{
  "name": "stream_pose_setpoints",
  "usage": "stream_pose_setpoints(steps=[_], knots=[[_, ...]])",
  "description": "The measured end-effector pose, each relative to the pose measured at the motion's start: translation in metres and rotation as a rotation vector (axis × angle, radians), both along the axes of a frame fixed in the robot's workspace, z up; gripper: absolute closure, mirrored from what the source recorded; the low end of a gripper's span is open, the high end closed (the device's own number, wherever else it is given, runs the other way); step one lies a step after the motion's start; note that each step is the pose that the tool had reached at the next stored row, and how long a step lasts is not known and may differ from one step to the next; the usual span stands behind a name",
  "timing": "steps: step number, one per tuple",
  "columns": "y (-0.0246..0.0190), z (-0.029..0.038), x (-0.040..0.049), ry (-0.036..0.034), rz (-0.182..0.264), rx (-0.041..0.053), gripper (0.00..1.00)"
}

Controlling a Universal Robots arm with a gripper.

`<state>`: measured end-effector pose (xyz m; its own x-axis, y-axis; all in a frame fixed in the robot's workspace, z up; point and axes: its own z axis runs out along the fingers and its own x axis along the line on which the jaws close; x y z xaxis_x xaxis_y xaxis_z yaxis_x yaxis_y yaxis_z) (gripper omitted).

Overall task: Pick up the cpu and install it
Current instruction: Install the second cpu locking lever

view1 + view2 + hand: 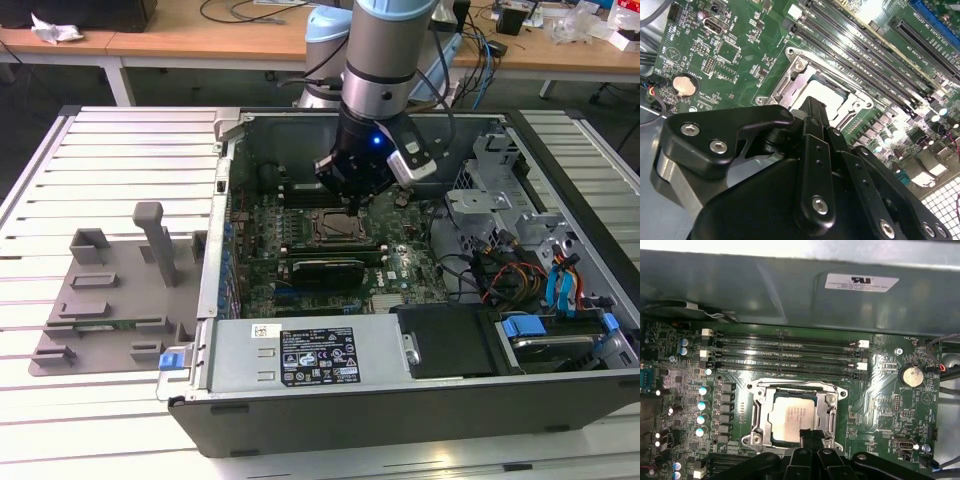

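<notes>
The cpu (790, 415) is a pale silver square lying flat inside the metal-framed socket (756, 405) on the green motherboard (875, 405). In the second wrist view the cpu (826, 93) shows just beyond the black fingers. My gripper (807, 434) hangs right over the socket's edge, its fingertips drawn together at the cpu's rim and holding nothing I can see. From the exterior view, my gripper (352, 206) is lowered into the open computer case, just above the socket (338, 228).
The case walls (225, 200) ring the motherboard. Memory slots (785, 352) run beside the socket, and a coin battery (911, 375) sits nearby. Drive bays with cables (540, 280) fill the right side of the case in the exterior view. A grey fixture plate (110, 300) lies outside, at the exterior view's left.
</notes>
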<state>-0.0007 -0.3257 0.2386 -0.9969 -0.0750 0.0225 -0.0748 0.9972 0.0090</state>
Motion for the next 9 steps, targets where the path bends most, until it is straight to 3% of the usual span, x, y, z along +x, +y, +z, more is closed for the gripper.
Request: stream_pose_setpoints(steps=[9], knots=[[-0.0104,0.0,0.0,0.0,0.0,0.0,0.89]])
